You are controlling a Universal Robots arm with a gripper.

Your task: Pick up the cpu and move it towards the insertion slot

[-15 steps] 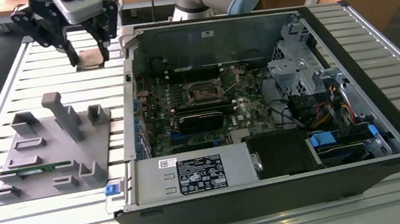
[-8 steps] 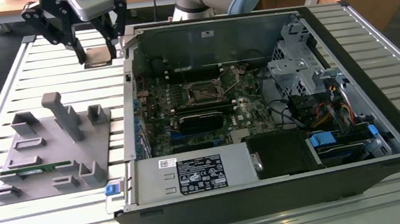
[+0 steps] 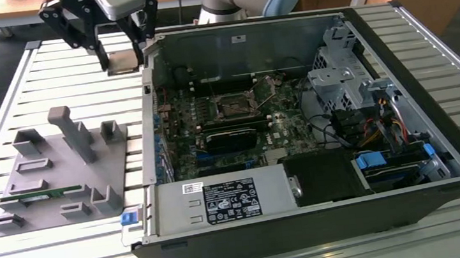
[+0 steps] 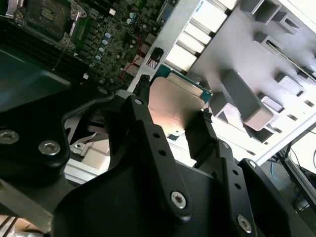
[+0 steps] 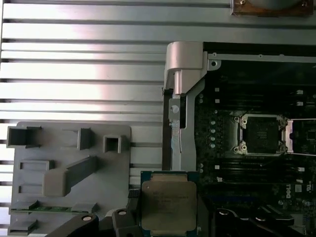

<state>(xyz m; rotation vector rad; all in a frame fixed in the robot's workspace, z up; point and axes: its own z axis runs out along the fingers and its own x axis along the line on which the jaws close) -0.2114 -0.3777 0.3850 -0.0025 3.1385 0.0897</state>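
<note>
The open computer case [image 3: 300,141] lies on its side on the slatted table [image 3: 63,82], motherboard [image 3: 212,124] facing up. On the exterior view's left, beside the case, sits the grey parts fixture [image 3: 56,179] w/ a green memory stick [image 3: 40,195] lying in one of its low holders.

The arm comes in from the far edge of the table. Its gripper [image 3: 127,57] hangs above the slats just outside the case's far corner on the exterior view's left, off the surface. It's clamped on the cpu [image 3: 123,60]: black fingers [image 4: 200,133] press on opposite edges of the chip, which sits flat between them, silver top showing.

The insertion slot [image 3: 233,107] is inside the case, mid-board, dark centre w/ silvery frame, just beyond the black block [image 3: 231,140]. Cpu and slot are well apart, w/ the case wall between them.

Exterior view gives the overall layout but the cpu is small there, partly behind the fingers. Second wrist view shows the grip close up: cpu [image 4: 175,106] w/ its green rim, fingers against both sides, fixture past it. First wrist view looks straight down: cpu [image 5: 169,202] face-on w/ print on its lid, the insertion slot [image 5: 260,134] off to one side across the case edge [image 5: 183,84], the fixture [image 5: 69,173] on the other.
</note>
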